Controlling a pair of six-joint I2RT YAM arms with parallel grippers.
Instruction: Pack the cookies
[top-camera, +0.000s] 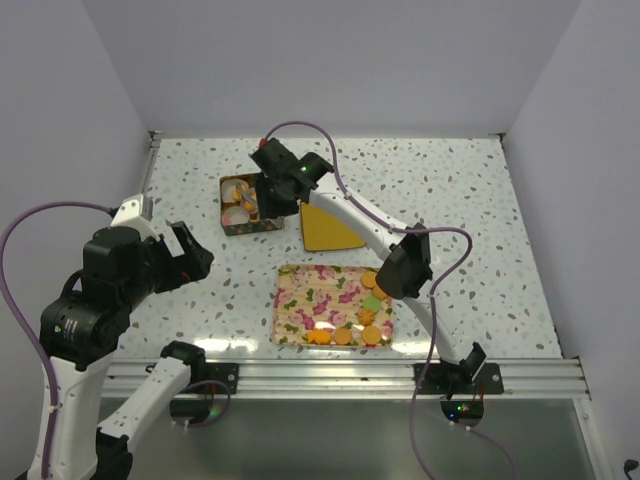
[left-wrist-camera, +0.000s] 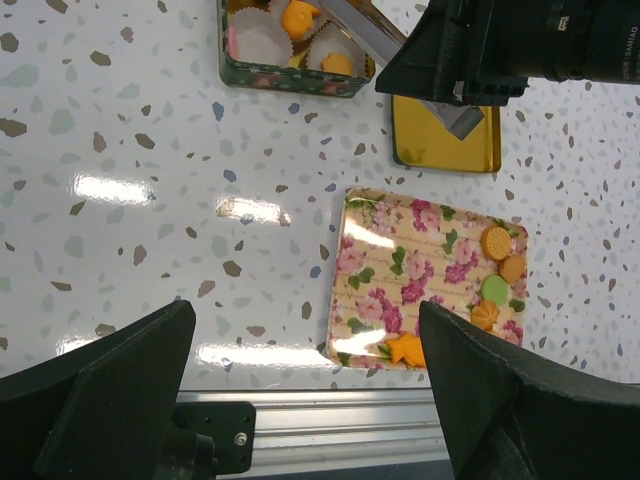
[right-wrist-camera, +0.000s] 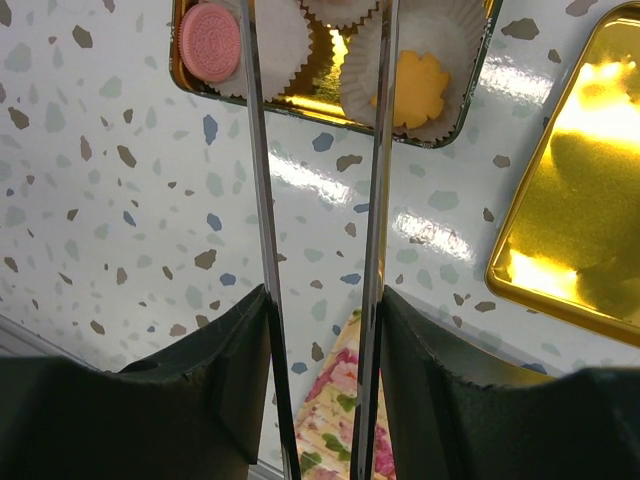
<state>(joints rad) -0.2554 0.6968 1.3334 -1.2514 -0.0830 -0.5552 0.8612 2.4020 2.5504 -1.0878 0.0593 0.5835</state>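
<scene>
Several orange-brown cookies (top-camera: 345, 335) and one pale green cookie (top-camera: 372, 301) lie along the near right of a floral tray (top-camera: 305, 300); they also show in the left wrist view (left-wrist-camera: 495, 243). A small tin (top-camera: 232, 225) holds white paper cups, with a yellow flower-shaped cookie (right-wrist-camera: 407, 88) and a pink cookie (right-wrist-camera: 208, 28) in them. My right gripper (top-camera: 268, 195) hovers over the tin, holding long metal tongs (right-wrist-camera: 259, 200) whose blades stand apart; their tips are out of view. My left gripper (top-camera: 195, 255) is open and empty, above the table at the left (left-wrist-camera: 306, 310).
A gold tin lid (top-camera: 325, 230) lies upside down right of the tin, behind the tray. An aluminium rail (top-camera: 340, 375) runs along the near table edge. White walls close in the table on three sides.
</scene>
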